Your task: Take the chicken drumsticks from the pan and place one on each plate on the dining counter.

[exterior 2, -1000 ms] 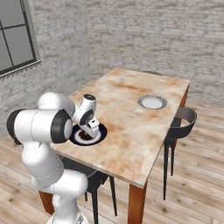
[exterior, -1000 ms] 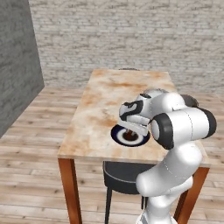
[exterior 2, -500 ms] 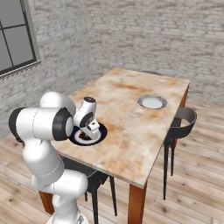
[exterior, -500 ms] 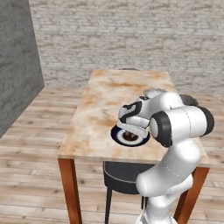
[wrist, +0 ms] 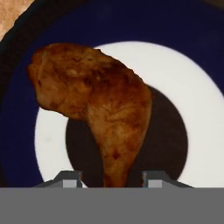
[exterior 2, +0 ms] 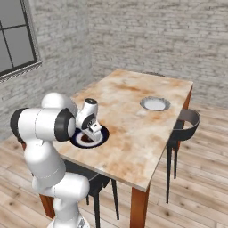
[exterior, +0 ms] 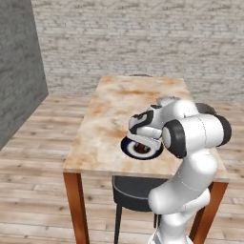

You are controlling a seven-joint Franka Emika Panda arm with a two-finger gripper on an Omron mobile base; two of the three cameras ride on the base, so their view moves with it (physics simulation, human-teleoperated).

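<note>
gripper (wrist: 112, 177) has opened around drumstick (wrist: 94, 103) on plate (wrist: 183, 57).

Glossy brown drumstick (wrist: 96, 109) lies on the blue-rimmed plate (wrist: 205, 131) (white ring, dark centre) on the dining counter (exterior 2: 133, 116).

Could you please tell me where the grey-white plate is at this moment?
In the right base view the grey-white plate sits on the dining counter toward its far right edge, near the dark chair, well apart from the blue-rimmed plate.
</note>
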